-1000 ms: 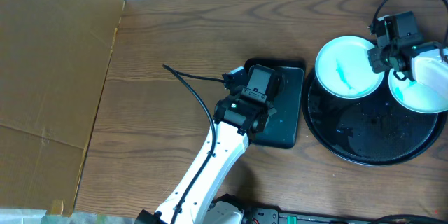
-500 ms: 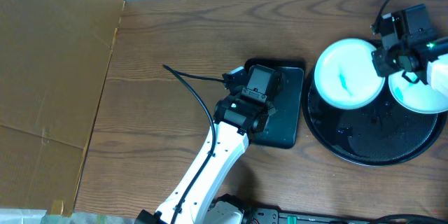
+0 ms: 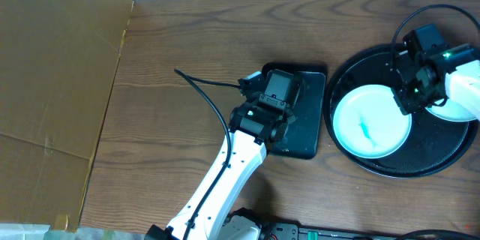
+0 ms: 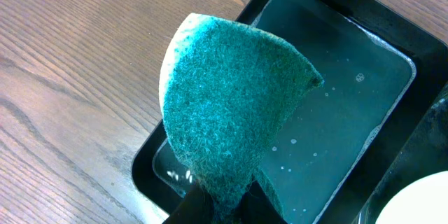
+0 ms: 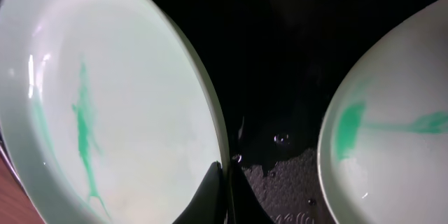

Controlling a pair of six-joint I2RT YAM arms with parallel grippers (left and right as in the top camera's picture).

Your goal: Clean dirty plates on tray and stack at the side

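Since 1 s ago the plate [image 3: 369,124] in the R gripper [image 3: 414,94] has come off the upper-left rim of the tray [image 3: 424,156]. It's now lower, over the tray's left-front part, inside the rim. R arm has swung down w/ it. L arm and everything on the left look unchanged.

R gripper: closed, pinched on the plate's right edge; wrist view shows dark fingertips on either side of the rim. Can't tell whether the plate rests on the tray floor or is lifted just off it. Plate is face up, teal smear [image 5: 84,136] through its middle.

2nd plate [image 5: 392,133] lies on the tray just right of the held one. The two are apart, w/ a strip of wet black tray floor between. It has a teal smear of its own. From overhead it's partly hidden under the R arm.

L gripper [image 4: 218,206]: closed on a sponge [image 4: 234,105], green scrub side toward the wrist cam, pale backing showing along its left edge. Sponge is held over the small tray [image 4: 420,38], a rect. black one w/ shallow water and a few bubbles. That tray sits on the table [image 3: 187,37] just left of the round tray, nearly touching it. A black cable [image 3: 206,94] runs across the table to the L wrist. Cardboard [image 3: 52,82] covers the far-left side.
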